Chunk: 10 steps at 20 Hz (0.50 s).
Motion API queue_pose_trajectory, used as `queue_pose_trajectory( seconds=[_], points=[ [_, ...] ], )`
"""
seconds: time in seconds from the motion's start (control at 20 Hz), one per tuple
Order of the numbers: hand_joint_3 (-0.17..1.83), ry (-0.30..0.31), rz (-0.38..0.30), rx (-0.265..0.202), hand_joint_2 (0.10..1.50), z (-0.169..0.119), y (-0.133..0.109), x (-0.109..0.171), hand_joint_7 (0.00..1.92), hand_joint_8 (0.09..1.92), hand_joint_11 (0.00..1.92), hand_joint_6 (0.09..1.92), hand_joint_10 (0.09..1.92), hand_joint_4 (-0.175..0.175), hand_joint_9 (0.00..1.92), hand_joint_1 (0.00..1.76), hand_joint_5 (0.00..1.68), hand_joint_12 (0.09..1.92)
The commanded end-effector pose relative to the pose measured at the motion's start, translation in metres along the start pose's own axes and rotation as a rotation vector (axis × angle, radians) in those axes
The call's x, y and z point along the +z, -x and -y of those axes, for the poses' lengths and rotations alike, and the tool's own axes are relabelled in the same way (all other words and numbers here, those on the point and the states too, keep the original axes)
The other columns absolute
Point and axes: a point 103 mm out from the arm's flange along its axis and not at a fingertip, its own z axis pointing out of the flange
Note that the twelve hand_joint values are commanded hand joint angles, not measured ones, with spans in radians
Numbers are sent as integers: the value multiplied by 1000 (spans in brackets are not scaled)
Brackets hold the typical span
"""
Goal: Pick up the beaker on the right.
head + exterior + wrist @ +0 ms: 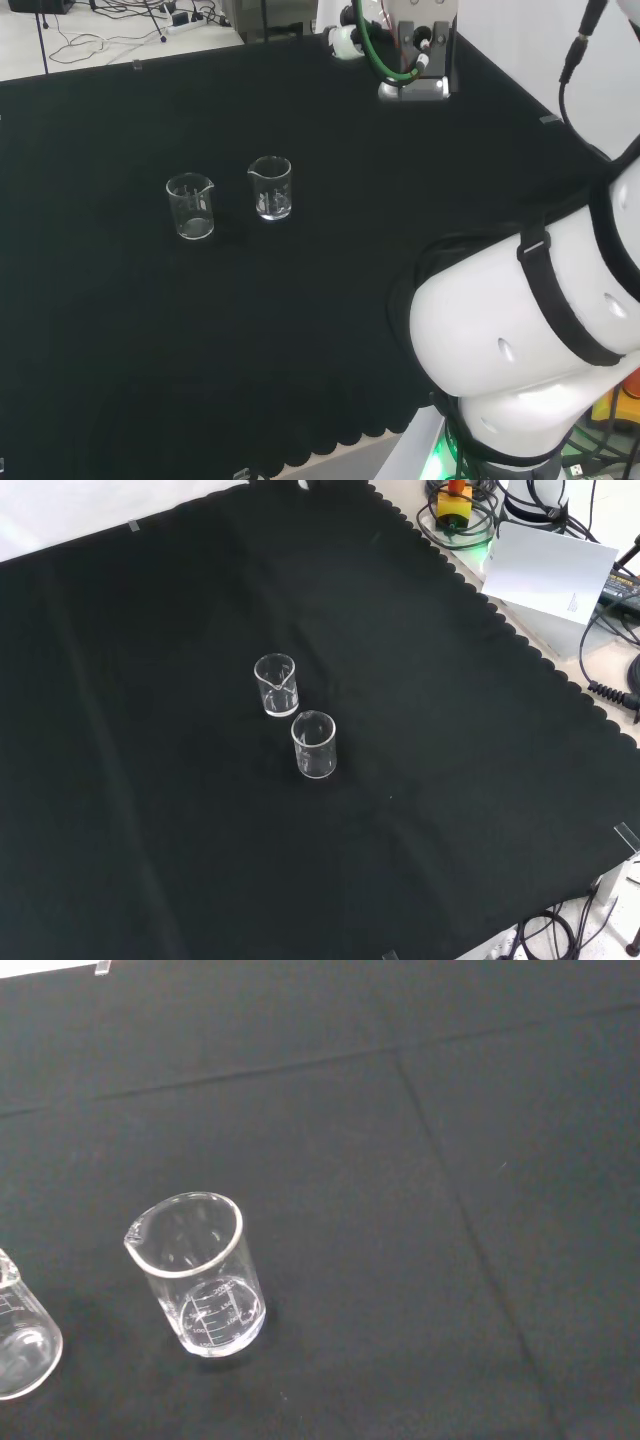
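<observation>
Two small clear glass beakers stand upright and close together on the black cloth, and both look empty. In the head view one beaker (190, 207) is on the left and the other beaker (270, 188) is a little to its right and slightly farther off. In the front view the same pair stands near the middle, one beaker (276, 684) higher and the other beaker (314, 745) lower and to its right. The wrist view has one whole beaker (200, 1280) with a pouring lip and printed scale marks. Part of a second beaker (20, 1340) is cut off by the picture's edge.
The arm's white links (520, 330) fill the lower right of the head view. The gripper with green cable (415, 60) hangs near the cloth's far edge. Past the scalloped cloth edge (500, 630) in the front view lie a white box (550, 575) and cables.
</observation>
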Motion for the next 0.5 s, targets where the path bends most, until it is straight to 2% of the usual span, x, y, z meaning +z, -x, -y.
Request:
queue_pose_trajectory(
  seconds=[0.05, 0.5],
  points=[
    [221, -21, -20, -9, 1303, -13, 7, 33, 89, 532, 0, 108, 652, -34, 200, 156, 393, 1281],
    [207, -18, -72, -65, 1276, -23, 4, 77, 126, 552, 0, 101, 659, -42, 232, 221, 417, 1283]
  ],
)
